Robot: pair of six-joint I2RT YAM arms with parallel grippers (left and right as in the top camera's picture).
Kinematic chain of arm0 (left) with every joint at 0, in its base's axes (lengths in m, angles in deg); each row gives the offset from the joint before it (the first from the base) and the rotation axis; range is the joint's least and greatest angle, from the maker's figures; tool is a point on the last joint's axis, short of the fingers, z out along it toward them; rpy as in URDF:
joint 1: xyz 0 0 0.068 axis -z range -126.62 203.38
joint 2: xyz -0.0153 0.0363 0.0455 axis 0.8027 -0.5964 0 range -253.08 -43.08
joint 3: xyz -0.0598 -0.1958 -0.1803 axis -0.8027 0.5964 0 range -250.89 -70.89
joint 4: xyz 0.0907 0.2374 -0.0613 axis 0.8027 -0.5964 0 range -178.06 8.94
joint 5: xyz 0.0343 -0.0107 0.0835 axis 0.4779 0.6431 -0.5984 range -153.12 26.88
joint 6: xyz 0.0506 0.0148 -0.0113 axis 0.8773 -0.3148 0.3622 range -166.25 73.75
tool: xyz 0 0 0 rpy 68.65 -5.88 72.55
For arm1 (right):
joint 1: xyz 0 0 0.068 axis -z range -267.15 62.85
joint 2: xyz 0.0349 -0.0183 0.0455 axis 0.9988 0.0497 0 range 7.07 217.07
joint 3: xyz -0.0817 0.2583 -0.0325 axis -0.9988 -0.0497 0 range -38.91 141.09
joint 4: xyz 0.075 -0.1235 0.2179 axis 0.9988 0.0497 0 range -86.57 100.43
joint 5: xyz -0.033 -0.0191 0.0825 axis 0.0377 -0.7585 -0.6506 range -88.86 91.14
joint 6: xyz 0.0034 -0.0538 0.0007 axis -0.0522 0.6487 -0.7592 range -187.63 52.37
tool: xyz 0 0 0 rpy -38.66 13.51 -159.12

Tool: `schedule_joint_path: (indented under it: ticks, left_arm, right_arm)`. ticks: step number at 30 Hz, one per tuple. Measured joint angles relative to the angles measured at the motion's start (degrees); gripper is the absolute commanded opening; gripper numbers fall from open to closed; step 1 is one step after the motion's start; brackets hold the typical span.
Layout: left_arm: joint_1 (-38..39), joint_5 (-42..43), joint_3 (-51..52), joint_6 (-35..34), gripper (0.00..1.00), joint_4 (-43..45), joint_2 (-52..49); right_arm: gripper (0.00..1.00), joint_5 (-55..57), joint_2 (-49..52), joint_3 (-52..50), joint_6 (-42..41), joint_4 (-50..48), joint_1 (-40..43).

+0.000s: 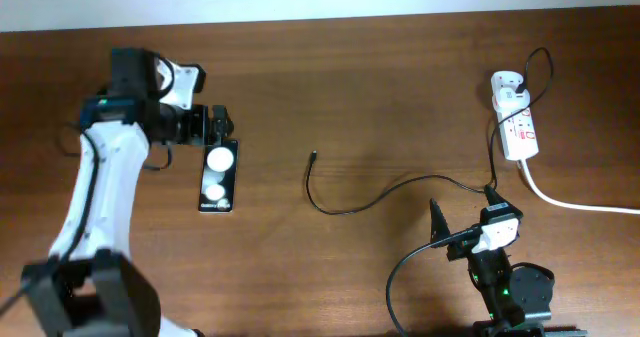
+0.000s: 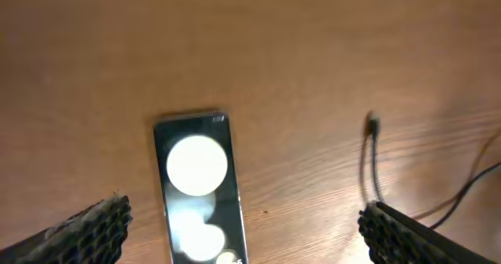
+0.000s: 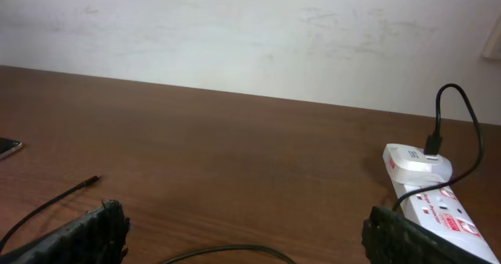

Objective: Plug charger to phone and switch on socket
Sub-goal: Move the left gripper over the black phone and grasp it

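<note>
Okay, both claws are spread wide and hold nothing. The left gripper (image 1: 213, 127) hovers over the far end of the phone (image 1: 217, 177). The right gripper (image 1: 462, 217) sits raised near the front, well apart from the socket (image 1: 520, 127). The charger adapter (image 1: 505, 82) is already in the socket, and the connector tip (image 1: 313, 157) lies loose between the phone and the right gripper. My worries: the thin tip twisting in my pinch, the unbraced phone skating away when pushed, and the cable (image 1: 360, 202) beside the right gripper snagging.

In the left wrist view the glossy black rectangular phone (image 2: 197, 189) is cut off at 6 o'clock, its lettering blurred. In the right wrist view the white elongated power strip (image 3: 446, 213) runs out at 5 o'clock, switch positions unreadable. Overhead, its thick white cord (image 1: 600, 208) exits at 3 o'clock.
</note>
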Motion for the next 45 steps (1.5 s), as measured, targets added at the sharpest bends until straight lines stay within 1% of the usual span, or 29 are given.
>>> schedule_joint_path:
  ticks: [1, 2, 4, 6, 7, 9, 12, 15, 22, 25, 28, 31, 34, 36, 38, 42, 45]
  left_arm:
    - [0.0, 0.3, 0.0, 0.0, 0.99, -0.5, -2.3]
    - [0.0, 0.7, 0.0, 0.0, 0.96, -0.8, -4.1]
    - [0.0, 0.5, 0.0, -0.2, 0.96, -0.8, -7.1]
    - [0.0, -2.5, 0.0, -2.8, 0.97, -1.1, -8.9]
    - [0.4, -5.3, 0.0, -3.8, 0.97, -1.9, -10.2]
    - [1.3, -9.3, 0.0, -4.5, 0.97, -2.4, -13.4]
    - [2.4, -11.7, 0.0, -4.9, 0.97, -2.3, -17.7]
    - [2.6, -13.2, 0.0, -5.1, 0.97, -2.3, -19.6]
    - [4.0, -16.0, 0.0, -5.1, 0.97, -0.9, -19.9]
    - [5.2, -16.2, 0.0, -5.1, 0.94, -0.3, -19.9]
    - [5.2, -16.4, 0.3, -5.1, 0.93, -0.1, -19.9]
    - [5.2, -16.8, 3.5, -5.3, 0.94, 2.0, -20.0]
    - [5.2, -17.7, 5.7, -6.0, 0.89, 4.8, -18.9]
    - [5.2, -18.2, 6.3, -6.0, 0.88, 5.0, -18.6]
    - [5.4, -18.5, 6.4, -6.7, 0.88, 4.6, -18.6]
    - [8.5, -19.3, 6.5, -8.6, 0.89, 2.2, -18.6]
    - [8.8, -19.3, 6.5, -9.0, 0.89, 0.7, -18.5]
  right_arm:
    - [0.99, 0.0, 0.0, 0.0, 0.0, 0.0, 0.0]
    - [0.99, 0.0, 0.0, 0.0, 0.0, 0.0, 0.0]
    - [0.99, 0.0, 0.0, 0.0, 0.0, 0.0, 0.0]
    - [0.99, 0.0, 0.0, 0.0, 0.0, 0.0, 0.0]
    - [0.99, 0.0, 0.0, 0.0, 0.0, 0.0, 0.0]
    - [0.99, 0.0, 0.0, 0.0, 0.0, 0.0, 0.0]
    - [0.99, 0.0, 0.0, 0.0, 0.0, 0.0, 0.0]
    - [0.99, 0.0, 0.0, 0.0, 0.0, 0.0, 0.0]
    - [0.99, 0.0, 0.0, 0.0, 0.0, 0.0, 0.0]
    - [0.99, 0.0, 0.0, 0.0, 0.0, 0.0, 0.0]
    - [0.99, 0.0, 0.0, 0.0, 0.0, 0.0, 0.0]
    - [0.99, 0.0, 0.0, 0.0, 0.0, 0.0, 0.0]
    - [0.99, 0.0, 0.0, 0.0, 0.0, 0.0, 0.0]
    - [0.99, 0.0, 0.0, 0.0, 0.0, 0.0, 0.0]
    - [0.99, 0.0, 0.0, 0.0, 0.0, 0.0, 0.0]
    - [0.99, 0.0, 0.0, 0.0, 0.0, 0.0, 0.0]
    - [0.99, 0.0, 0.0, 0.0, 0.0, 0.0, 0.0]
